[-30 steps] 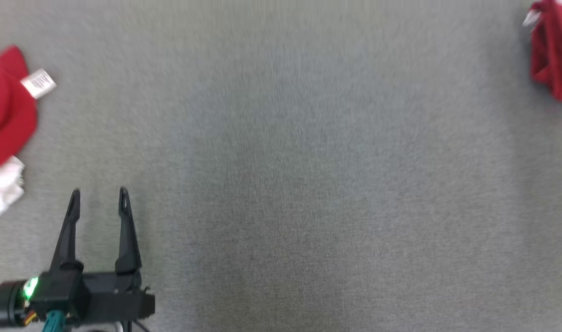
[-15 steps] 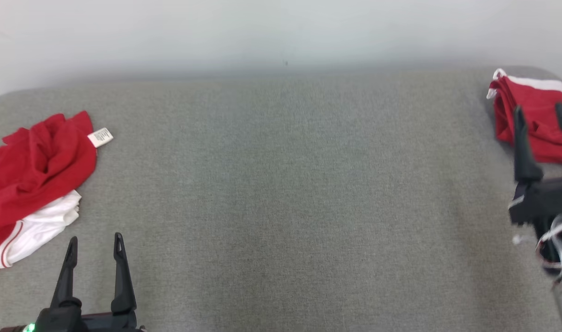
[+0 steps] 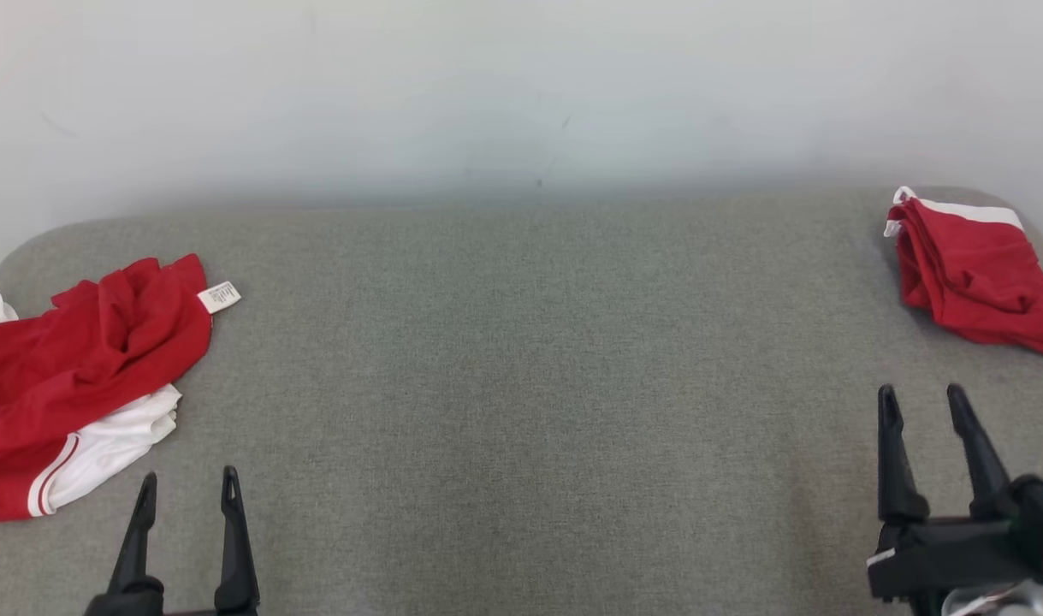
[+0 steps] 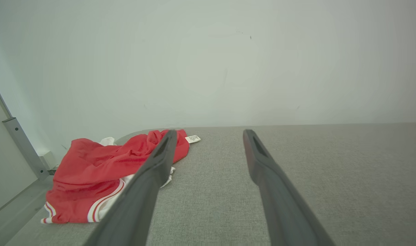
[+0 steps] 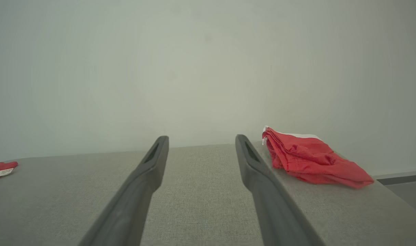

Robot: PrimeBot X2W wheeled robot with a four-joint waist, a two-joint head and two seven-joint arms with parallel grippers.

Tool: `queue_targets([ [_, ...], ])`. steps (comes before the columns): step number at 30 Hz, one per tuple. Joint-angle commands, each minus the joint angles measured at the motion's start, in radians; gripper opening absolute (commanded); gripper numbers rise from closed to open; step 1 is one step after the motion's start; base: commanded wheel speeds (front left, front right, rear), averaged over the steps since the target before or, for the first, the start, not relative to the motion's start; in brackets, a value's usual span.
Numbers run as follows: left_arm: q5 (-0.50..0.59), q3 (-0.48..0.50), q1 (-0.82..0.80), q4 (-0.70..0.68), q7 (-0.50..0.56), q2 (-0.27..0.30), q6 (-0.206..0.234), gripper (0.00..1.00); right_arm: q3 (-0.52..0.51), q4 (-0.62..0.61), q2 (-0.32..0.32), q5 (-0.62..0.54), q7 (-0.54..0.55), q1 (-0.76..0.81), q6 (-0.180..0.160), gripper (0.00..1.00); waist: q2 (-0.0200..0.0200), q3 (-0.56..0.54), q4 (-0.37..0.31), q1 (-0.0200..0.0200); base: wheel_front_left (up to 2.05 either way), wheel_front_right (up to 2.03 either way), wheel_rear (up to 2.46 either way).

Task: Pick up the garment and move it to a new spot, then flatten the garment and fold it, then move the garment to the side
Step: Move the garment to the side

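Note:
A crumpled red and white garment (image 3: 76,368) with a white label lies at the left end of the grey padded table (image 3: 521,385), also seen in the left wrist view (image 4: 91,164). My left gripper (image 3: 187,476) stands open just right of and nearer than it, with nothing between its fingers (image 4: 210,131). A second red garment (image 3: 970,278), folded with a white band, rests at the far right corner (image 5: 310,160). My right gripper (image 3: 921,391) is open and empty in front of it (image 5: 201,136), apart from the cloth.
A pale wall (image 3: 521,103) rises right behind the table's far edge. A grey metal post (image 4: 22,148) stands beyond the table's left end. The table's rounded right corner drops off just past the folded garment.
The head camera has tilted up, bringing the wall into view. My right gripper came into view and drew back from the folded garment toward me. Both grippers stayed open.

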Motion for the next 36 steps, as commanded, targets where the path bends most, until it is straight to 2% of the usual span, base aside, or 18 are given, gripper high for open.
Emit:
queue_targets([
  [1, 0.006, 0.003, 0.019, 0.007, -0.003, -0.001, 0.002, 1.00, -0.007, -0.008, 0.022, -0.012, -0.005, 0.025, -0.003, 1.00, 0.0001, -0.011, -0.004, 0.0002, 0.00, 0.00, 0.00],
  [5, 0.012, -0.001, 0.034, 0.023, -0.003, -0.002, 0.002, 1.00, -0.019, -0.024, 0.080, -0.061, -0.007, 0.078, -0.003, 1.00, 0.0001, -0.026, -0.005, 0.0002, 0.00, 0.00, 0.00],
  [9, 0.023, -0.010, 0.038, 0.042, -0.003, 0.006, -0.004, 1.00, -0.007, -0.010, 0.098, -0.095, -0.007, 0.106, -0.003, 1.00, 0.0001, -0.034, -0.001, 0.0002, 0.00, 0.00, 0.00],
  [36, 0.045, -0.052, 0.015, 0.135, -0.003, 0.039, 0.015, 1.00, 0.086, -0.001, 0.099, -0.138, -0.008, 0.131, -0.003, 1.00, 0.0001, -0.045, 0.027, 0.0002, 0.00, 0.00, 0.00],
])
